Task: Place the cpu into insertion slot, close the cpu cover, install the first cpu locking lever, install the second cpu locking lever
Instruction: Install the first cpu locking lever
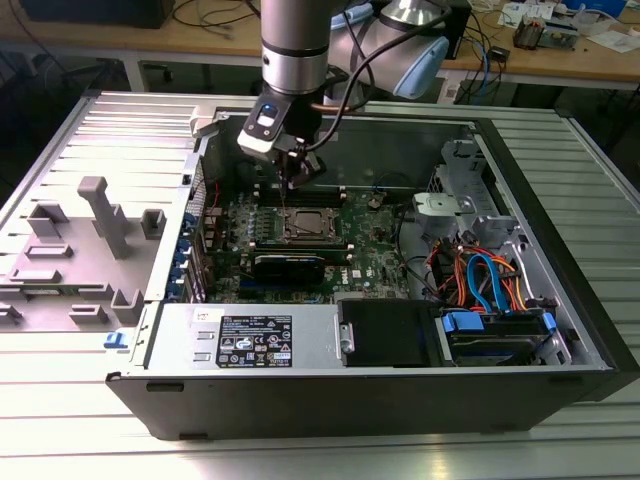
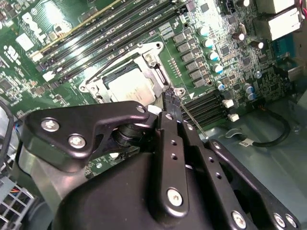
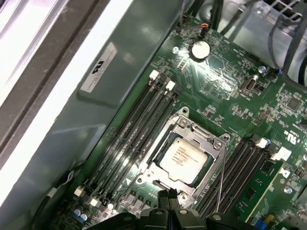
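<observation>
Open computer case (image 1: 300, 410) is laid flat on a ribbed metal table (image 1: 520, 450), with the green motherboard (image 1: 375, 240) exposed inside. The arm's gripper (image 1: 297, 180) is hung low over the board, right at the edge of the insertion slot (image 1: 305, 226). In the first wrist view the fingertips (image 3: 165, 197) are seen pressed together, and nothing can be made out between them. The cpu cover (image 3: 211, 139) is folded down flat around the cpu (image 3: 187, 155), which is already seated in the slot, silver top showing through the cut-out. One thin wire locking lever (image 3: 221, 177) is run out from the socket's corner, just beside the fingertips. Whether it's being touched can't be told.
</observation>
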Robot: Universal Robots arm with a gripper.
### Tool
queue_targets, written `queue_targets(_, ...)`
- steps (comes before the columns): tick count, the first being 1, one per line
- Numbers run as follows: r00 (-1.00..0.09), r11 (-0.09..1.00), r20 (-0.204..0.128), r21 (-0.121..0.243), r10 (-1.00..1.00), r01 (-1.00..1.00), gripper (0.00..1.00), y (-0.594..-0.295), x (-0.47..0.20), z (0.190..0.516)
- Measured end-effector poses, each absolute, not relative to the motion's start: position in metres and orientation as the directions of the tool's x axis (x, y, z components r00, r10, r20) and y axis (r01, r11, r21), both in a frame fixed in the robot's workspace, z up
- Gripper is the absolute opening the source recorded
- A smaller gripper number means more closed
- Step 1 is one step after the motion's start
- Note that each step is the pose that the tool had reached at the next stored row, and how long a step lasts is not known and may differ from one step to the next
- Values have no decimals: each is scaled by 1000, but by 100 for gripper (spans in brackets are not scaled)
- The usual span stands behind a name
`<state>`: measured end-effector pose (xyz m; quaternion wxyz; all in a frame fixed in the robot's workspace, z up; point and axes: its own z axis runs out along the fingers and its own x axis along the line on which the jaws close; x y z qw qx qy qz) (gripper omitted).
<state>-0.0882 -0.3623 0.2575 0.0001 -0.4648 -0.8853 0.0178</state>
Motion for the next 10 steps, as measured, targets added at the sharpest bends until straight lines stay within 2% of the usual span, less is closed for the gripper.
queue_targets(4,-608,607,-16,-32,794,794,11,-362,-88,258)
queue_targets(10,-609,608,-16,-32,793,793,11,-362,-88,258)
